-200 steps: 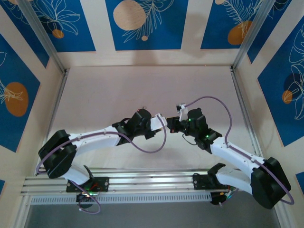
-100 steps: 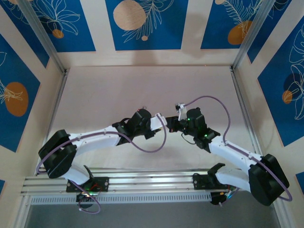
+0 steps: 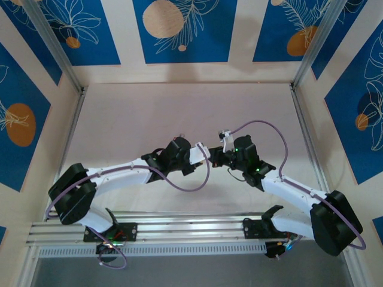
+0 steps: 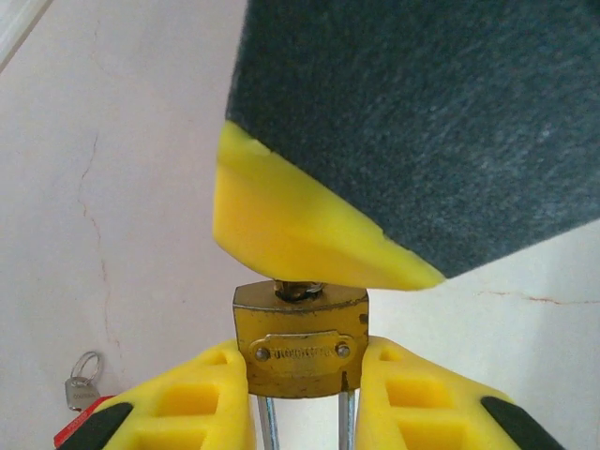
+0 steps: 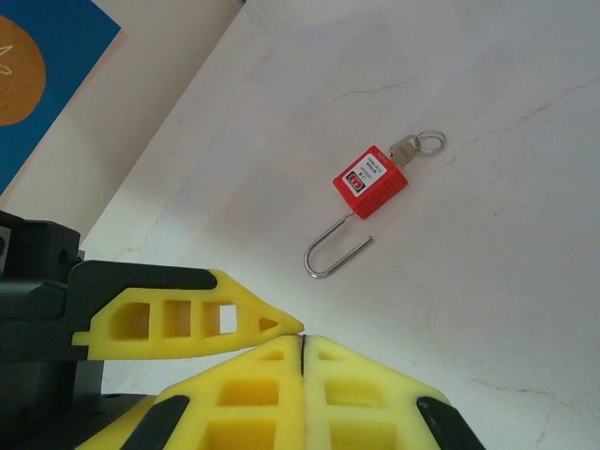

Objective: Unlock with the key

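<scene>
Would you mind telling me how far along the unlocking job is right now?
Done: the left gripper clamps the brass padlock. In hand: the shut right gripper sits at its keyway, where what looks like the key shows. Left: turning it and freeing the shackle, whose release cannot be judged here.

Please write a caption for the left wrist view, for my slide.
Left end effector holds a brass padlock while the right end effector's fingers touch its keyway end.

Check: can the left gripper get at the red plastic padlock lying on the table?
Probably not yet: the left gripper is clamped on the small brass padlock, so its jaws are full. The red plastic padlock lies uncovered on the pale table.
</scene>
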Robot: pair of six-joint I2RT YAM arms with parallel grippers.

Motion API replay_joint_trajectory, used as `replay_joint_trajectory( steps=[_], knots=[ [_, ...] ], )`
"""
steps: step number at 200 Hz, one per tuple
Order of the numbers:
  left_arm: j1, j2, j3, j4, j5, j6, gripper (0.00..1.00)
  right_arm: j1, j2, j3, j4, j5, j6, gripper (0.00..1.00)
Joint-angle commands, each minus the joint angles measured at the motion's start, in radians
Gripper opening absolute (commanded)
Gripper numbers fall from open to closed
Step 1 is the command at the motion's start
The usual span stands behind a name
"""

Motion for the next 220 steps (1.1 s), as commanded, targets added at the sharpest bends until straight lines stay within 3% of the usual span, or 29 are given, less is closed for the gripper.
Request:
replay_joint_trajectory(
  steps=[1, 46, 89, 176, 220],
  knots=[
    [-0.038, -0.046, 0.084, 0.199, 0.132, 0.005, 0.24, 0.016, 0.026, -0.002, -0.039, -0.072, -0.022, 0.00],
    [-0.037, -0.027, 0.097, 0.160, 0.109, 0.029, 0.24, -0.001, -0.002, 0.020, -0.073, -0.090, -0.012, 0.02],
    [-0.038, 0.006, 0.077, 0.147, 0.075, 0.052, 0.24, -0.057, -0.090, 0.063, -0.143, -0.084, -0.005, 0.19],
    [-0.038, 0.073, 0.085, 0.119, 0.041, 0.077, 0.23, -0.142, -0.216, 0.092, -0.229, -0.049, 0.002, 0.32],
    [-0.038, 0.085, 0.086, 0.135, -0.018, 0.095, 0.23, -0.146, -0.200, 0.111, -0.296, 0.008, 0.003, 0.32]
  ],
)
